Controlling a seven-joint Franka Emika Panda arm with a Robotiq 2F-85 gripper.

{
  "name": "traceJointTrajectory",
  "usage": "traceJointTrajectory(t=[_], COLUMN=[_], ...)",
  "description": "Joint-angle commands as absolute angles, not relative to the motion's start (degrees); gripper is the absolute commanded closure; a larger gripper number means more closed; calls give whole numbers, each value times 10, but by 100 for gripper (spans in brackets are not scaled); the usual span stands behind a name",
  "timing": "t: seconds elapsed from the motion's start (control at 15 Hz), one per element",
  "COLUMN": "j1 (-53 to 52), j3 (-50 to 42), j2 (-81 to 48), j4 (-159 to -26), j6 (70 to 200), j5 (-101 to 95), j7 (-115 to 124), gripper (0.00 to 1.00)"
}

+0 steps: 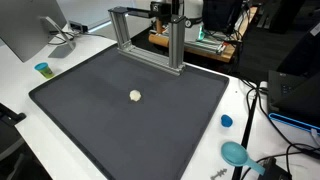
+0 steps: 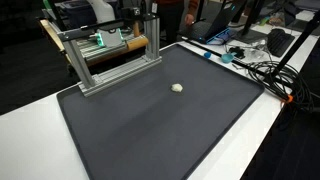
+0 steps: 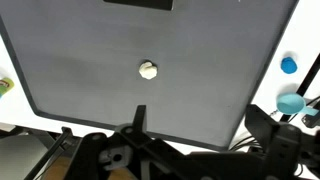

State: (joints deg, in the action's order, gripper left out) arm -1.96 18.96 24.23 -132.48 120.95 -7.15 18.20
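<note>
Lying on one dark mat point(image 3: 80, 70), one pale lump point(image 3: 148, 69); off it, one blue lump point(image 3: 289, 65); one pincer point(image 3: 197, 125) spread wide, empty.

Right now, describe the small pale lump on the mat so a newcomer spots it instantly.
Start at the large dark grey mat covering the white table. Near its middle, before the silver metal frame, lies one small off-white rounded lump. Nothing else lies near it; the small blue lump sits off the mat's edge.
</note>
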Motion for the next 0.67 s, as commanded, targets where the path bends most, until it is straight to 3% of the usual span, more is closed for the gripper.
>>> traceJointTrajectory(t=[0.0, 0.2, 0.6], j1=[-36, -36, -61], j3=[175, 175, 80], j2=[240, 240, 382], j4=[-1324, -1324, -1499], j6=[1208, 1208, 1280], j5=[-80, -80, -23], j7=[188, 188, 94], gripper=[0, 0, 0])
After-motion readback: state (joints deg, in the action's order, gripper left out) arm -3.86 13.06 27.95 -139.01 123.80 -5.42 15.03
